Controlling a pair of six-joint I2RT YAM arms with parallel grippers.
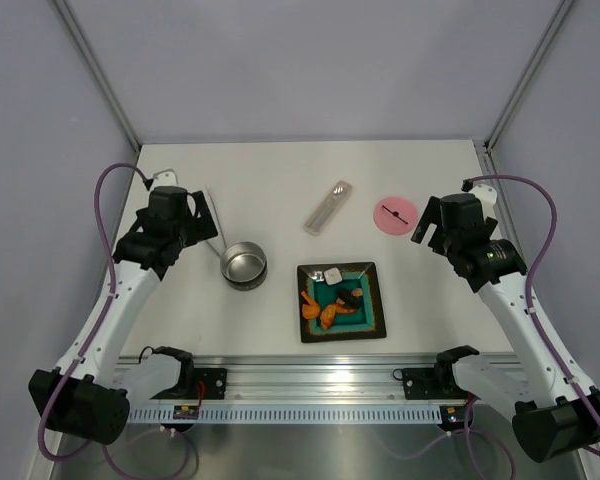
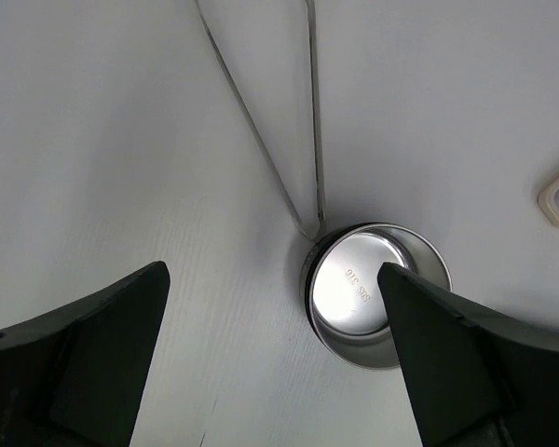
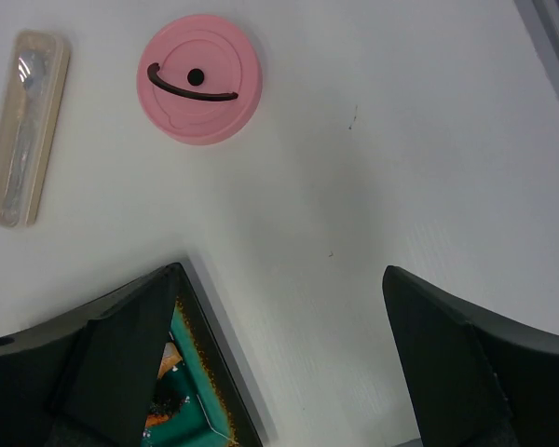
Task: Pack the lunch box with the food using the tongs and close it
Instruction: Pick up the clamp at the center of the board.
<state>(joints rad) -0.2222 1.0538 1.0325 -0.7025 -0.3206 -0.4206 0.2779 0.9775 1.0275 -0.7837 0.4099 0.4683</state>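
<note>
The lunch box [image 1: 243, 265], a small round steel tin, stands open and empty left of centre; in the left wrist view the tin [image 2: 373, 293] shows just past my right finger. Its pink lid [image 1: 394, 215] with a black handle lies flat at the back right, also seen from the right wrist [image 3: 199, 78]. The food [image 1: 332, 300], orange chunks, a white square and a dark piece, sits on a teal plate [image 1: 378, 300]. The tongs [image 2: 313, 112] lie on the table, joined end touching the tin. My left gripper [image 2: 272, 270] hovers open beside the tin. My right gripper [image 3: 281, 270] hangs open to the right of the lid.
A beige case holding a flat silvery utensil [image 1: 327, 207] lies at the back centre, left of the lid. The plate's dark corner [image 3: 210, 354] reaches under my right gripper's left finger. Grey walls enclose the table on three sides, and a metal rail [image 1: 310, 375] runs along the near edge.
</note>
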